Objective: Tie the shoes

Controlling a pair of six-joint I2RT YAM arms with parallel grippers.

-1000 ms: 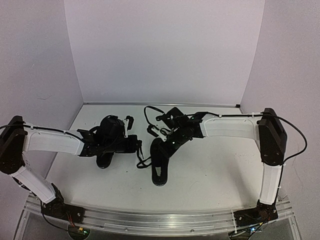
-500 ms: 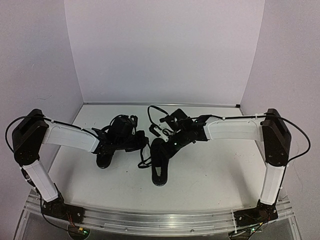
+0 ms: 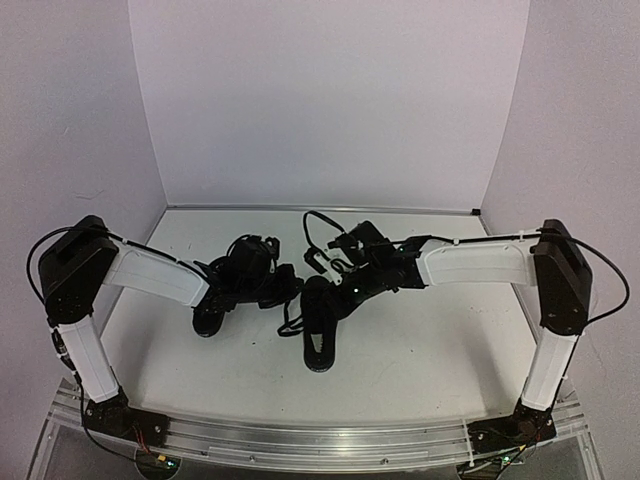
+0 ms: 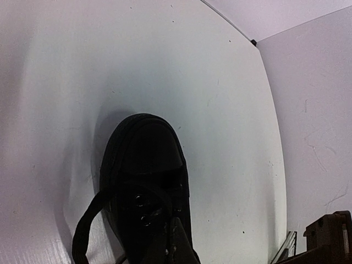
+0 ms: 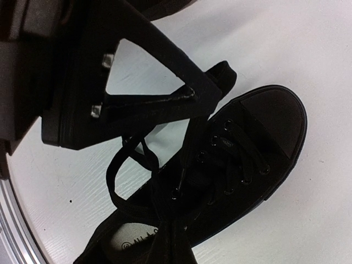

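Left wrist: left pincer (image 4: 173,224) closed over a shoe (image 4: 146,151).

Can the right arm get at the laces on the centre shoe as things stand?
Probably yes. The right end effector hangs just above the laces of the shoe, fingertips together, with nothing between them. The left end effector is close by and could crowd it.

Your top camera sits above and behind the arm bases, facing the back wall, and takes in the whole table (image 3: 430,340). The left wrist camera looks low over a shoe (image 4: 144,159) toward the right wall. The right wrist camera hangs close above a laced shoe (image 5: 242,159). All three views share the table.
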